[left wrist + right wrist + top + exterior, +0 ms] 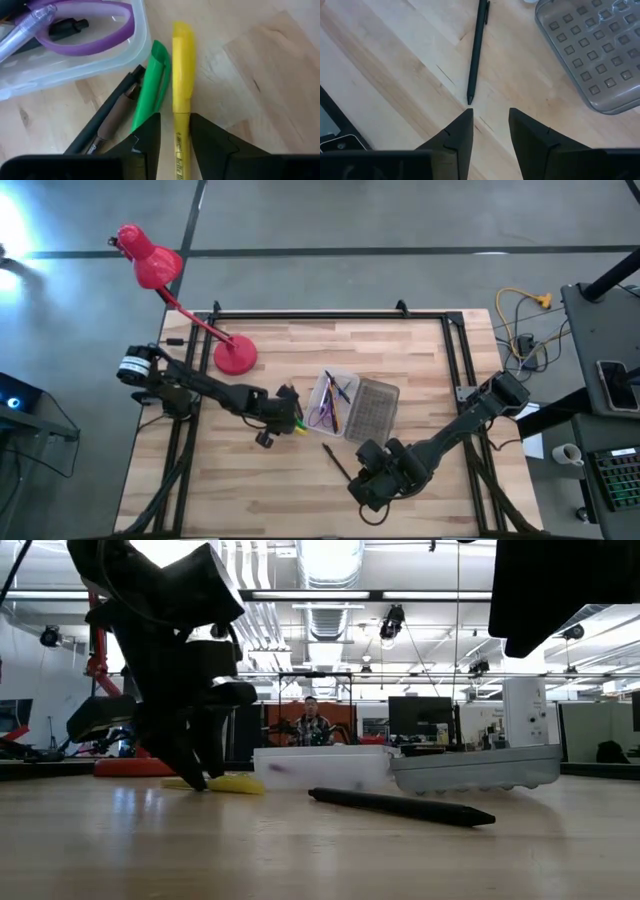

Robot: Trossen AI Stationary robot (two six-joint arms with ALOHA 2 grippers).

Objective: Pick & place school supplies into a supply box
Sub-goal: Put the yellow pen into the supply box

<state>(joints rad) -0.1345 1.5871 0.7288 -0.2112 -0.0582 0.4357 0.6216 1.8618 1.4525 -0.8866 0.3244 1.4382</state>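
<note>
My left gripper [175,135] [290,418] is open and points down at the table just left of the supply box [333,385] [75,70]. Its fingers stand on either side of the yellow pen [182,65] [228,783], which lies flat on the table. A green pen [152,85] and a dark brown pen [107,125] lie beside it. Purple scissors [85,37] and a few pens rest inside the box. The grey lid [372,408] [590,55] lies at the box's right. My right gripper [491,125] [372,480] is open, just short of the tip of a black pen [477,50] [400,807]. My left gripper comes from above with its fingers across the yellow pen's barrel [181,132], below the cap end. One finger [205,140] is at the barrel's side and the other stands off with a small gap. I cannot tell whether it touches. The pen lies on the table.
The red desk lamp's base [235,357] stands on the table's far left part, its head [150,260] reaching beyond the table. A black frame [330,315] borders the table. Bare wood lies near the table's front edge [250,500]. A person sits far behind [313,725].
</note>
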